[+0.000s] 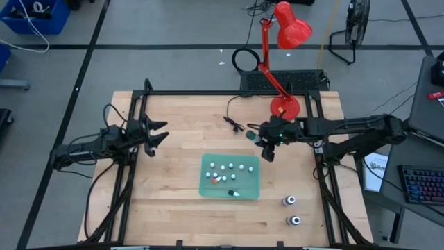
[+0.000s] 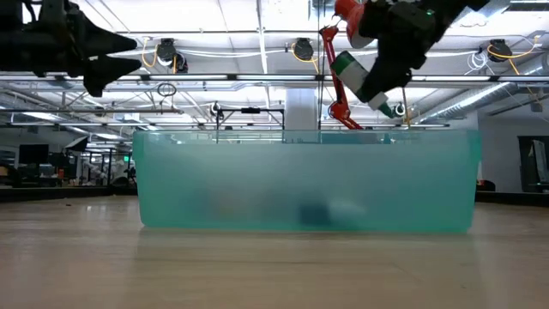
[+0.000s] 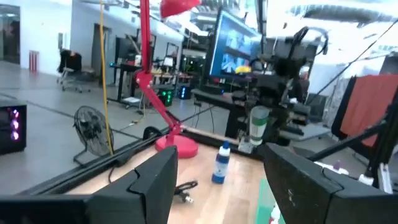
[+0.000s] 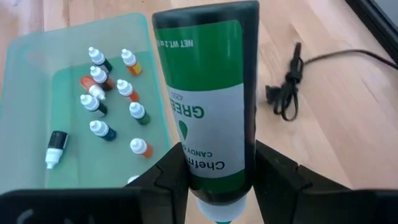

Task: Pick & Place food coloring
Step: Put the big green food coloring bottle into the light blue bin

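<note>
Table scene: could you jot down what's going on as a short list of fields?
right gripper: shut on the green candy color bottle, held in the air beside the tray
left gripper: open, empty, waiting over the table's left side
green tray: holds about a dozen small white-capped bottles
blue bottle: standing on the table near the red lamp
two dark white-topped bottles: upright, right of the tray

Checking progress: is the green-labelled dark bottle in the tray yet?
Not yet. The right gripper holds the green-labelled dark bottle in the air, beside the translucent green tray.
</note>
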`<action>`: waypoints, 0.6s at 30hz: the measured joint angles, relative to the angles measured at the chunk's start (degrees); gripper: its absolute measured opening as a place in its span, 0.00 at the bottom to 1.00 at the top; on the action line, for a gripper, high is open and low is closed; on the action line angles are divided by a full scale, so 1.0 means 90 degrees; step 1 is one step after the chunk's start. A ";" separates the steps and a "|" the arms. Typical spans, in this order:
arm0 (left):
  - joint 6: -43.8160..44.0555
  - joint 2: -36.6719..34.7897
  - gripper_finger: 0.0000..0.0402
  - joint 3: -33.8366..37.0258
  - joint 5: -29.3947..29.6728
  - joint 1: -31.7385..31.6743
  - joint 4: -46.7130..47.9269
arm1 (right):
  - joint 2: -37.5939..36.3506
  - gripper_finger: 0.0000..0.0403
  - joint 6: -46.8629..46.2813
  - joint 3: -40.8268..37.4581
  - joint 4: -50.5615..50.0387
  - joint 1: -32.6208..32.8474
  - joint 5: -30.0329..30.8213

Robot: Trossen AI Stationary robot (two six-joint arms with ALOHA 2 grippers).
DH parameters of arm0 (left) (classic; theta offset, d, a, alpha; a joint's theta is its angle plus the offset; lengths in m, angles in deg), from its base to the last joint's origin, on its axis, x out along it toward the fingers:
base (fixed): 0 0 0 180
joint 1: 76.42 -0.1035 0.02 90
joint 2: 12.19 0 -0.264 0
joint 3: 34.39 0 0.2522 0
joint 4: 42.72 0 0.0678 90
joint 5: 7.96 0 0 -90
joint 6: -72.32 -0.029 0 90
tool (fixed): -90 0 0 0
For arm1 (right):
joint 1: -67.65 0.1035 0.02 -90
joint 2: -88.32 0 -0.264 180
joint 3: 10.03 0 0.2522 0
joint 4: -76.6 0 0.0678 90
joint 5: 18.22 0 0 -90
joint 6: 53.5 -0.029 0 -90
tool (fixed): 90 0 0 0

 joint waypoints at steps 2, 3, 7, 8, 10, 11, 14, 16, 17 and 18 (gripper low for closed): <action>0.0037 0.0188 0.60 0.0000 -0.0030 -0.0002 0.0009 | 0.0252 0.31 0.0134 0.0191 -0.0021 0.0025 -0.0144; 0.0108 0.0361 0.60 0.0001 -0.0081 0.0001 -0.0102 | 0.0395 0.31 0.0194 0.0300 -0.0015 0.0045 -0.0257; 0.0740 0.1612 0.60 0.0233 -0.0220 0.0061 -0.2259 | 0.0956 0.31 0.0503 0.0703 -0.0009 0.0148 -0.0498; 0.0772 0.2039 0.60 0.0244 -0.0299 0.0084 -0.2769 | 0.1073 0.31 0.0575 0.0789 -0.0006 0.0176 -0.0500; 0.0735 0.2938 0.60 0.0140 -0.0555 0.0131 -0.3508 | 0.1312 0.31 0.0706 0.0984 -0.0030 0.0232 -0.0497; 0.0773 0.3383 0.60 0.0043 -0.0571 0.0158 -0.3817 | 0.1414 0.31 0.0765 0.1081 -0.0013 0.0258 -0.0490; 0.0613 0.4811 0.60 -0.0558 -0.0735 0.0194 -0.4332 | 0.1633 0.31 0.0839 0.1353 -0.0017 0.0298 -0.0490; 0.0148 0.5732 0.60 -0.1115 -0.1294 0.0258 -0.4284 | 0.1727 0.31 0.0877 0.1480 -0.0018 0.0302 -0.0490; -0.0077 0.6225 0.60 -0.1447 -0.1596 0.0306 -0.4276 | 0.1771 0.31 0.0886 0.1533 -0.0033 0.0302 -0.0491; -0.0348 0.6699 0.60 -0.1793 -0.1882 0.0328 -0.4264 | 0.1811 0.31 0.0886 0.1571 -0.0023 0.0302 -0.0486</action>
